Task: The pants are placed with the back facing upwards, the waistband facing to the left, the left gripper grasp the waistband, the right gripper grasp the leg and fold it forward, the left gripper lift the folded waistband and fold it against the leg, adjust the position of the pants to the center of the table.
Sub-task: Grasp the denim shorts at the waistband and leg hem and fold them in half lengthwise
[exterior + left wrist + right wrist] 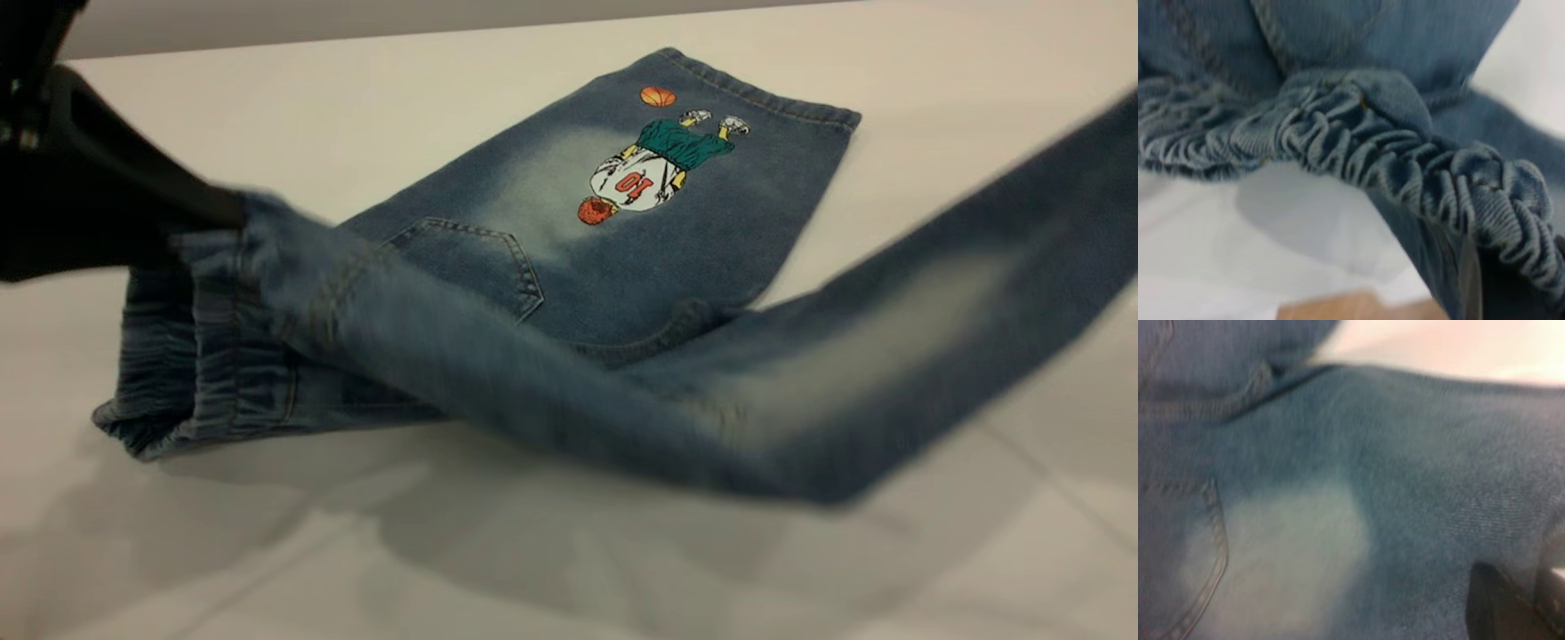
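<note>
The blue denim pants (622, 258) lie back up on the white table (267, 116), the leg with the basketball player print (658, 169) flat at the back. My left gripper (227, 209) is shut on the elastic waistband (1358, 147) and holds that corner off the table; the gathered band bunches over its dark finger (1471, 277). The leg (889, 356) with the pale oval hangs lifted and runs off the exterior view's right edge. In the right wrist view that leg (1405, 487) drapes over my right gripper (1518, 607), which is shut on it.
White tabletop surrounds the pants on all sides. The table's back edge (356, 36) meets a grey wall. A back pocket (471, 262) faces up near the lifted waist corner.
</note>
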Robot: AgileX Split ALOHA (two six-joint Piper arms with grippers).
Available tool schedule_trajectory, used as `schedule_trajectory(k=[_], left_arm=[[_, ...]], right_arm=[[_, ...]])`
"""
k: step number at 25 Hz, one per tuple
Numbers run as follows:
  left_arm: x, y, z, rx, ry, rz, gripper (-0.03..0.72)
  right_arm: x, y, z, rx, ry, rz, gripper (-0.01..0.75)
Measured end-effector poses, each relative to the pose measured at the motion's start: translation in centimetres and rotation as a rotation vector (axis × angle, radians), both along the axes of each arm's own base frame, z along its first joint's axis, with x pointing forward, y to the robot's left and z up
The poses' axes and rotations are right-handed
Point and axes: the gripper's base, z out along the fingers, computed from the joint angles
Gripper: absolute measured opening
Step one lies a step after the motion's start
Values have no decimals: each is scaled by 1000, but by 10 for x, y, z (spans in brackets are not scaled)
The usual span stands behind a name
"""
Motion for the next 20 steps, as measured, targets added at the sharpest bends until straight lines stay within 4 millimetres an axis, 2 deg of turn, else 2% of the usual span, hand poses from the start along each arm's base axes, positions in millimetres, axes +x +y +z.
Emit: schedule_trajectory(k=[5,10,16,20], left_arm=[[12,7,1,-3,-35,188,121],[18,13,1,7,-48,303,121],[23,21,1,31,-57,428,121],[25,26,0,44,-48,503,121]], right_arm=[[49,8,-5,39,-53,-3,20],[98,22,-13,92,-76,18,20],[153,60,-28,140,-96,74,20],[178,91,-39,155,-118,124,20]])
